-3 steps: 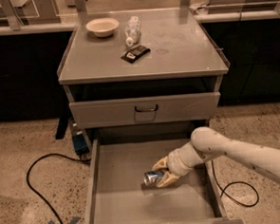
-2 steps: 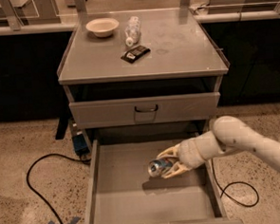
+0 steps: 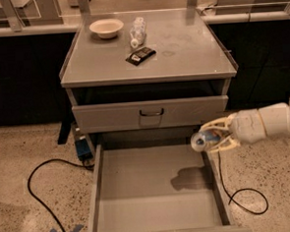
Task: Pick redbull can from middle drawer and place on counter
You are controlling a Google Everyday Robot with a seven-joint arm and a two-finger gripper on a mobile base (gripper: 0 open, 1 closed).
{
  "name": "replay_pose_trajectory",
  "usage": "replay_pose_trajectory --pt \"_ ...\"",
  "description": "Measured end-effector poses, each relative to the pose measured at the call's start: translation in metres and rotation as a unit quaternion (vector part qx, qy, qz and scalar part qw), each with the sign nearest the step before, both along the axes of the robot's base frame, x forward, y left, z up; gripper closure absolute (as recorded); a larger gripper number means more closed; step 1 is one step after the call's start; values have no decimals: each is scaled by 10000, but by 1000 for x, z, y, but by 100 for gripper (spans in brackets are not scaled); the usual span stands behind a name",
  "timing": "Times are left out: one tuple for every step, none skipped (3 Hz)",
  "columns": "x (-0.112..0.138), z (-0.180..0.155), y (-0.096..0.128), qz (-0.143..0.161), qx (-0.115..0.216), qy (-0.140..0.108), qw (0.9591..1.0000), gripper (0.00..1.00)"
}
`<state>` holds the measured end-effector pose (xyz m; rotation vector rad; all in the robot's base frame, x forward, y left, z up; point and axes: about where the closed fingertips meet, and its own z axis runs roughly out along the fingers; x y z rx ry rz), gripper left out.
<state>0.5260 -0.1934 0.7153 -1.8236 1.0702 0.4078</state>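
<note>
Redbull can was held in my tool, lying roughly level with its silver end facing the camera. The tool's pale fingers were closed around the can body, so the grasp was firm and nothing else was in it. My arm came in from the right side of the view.

Position: the can hung in front of the bench, below its front edge and toward its front right corner. It sat over the right wall of the open middle drawer. The can's shadow fell on the drawer floor, lower and to the left, apart from the can.

Above the open drawer, a shut drawer front with a small dark loop handle lay just under the bench's front edge.

On the bench:
- a pale bowl near the far left corner;
- a clear plastic bottle just beside the bowl, toward the far edge;
- a dark flat packet near the middle, closer to the front edge.

A dark cable lay on the speckled floor to the left.
</note>
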Motion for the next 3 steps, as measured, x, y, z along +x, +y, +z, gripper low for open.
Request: replay_pose_trajectory --pt "19 31 -22 -180 28 -314 9993 100" --pt "19 31 -22 -181 27 -319 9993 100" --pt "22 35 -20 -161 8 -386 9991 100"
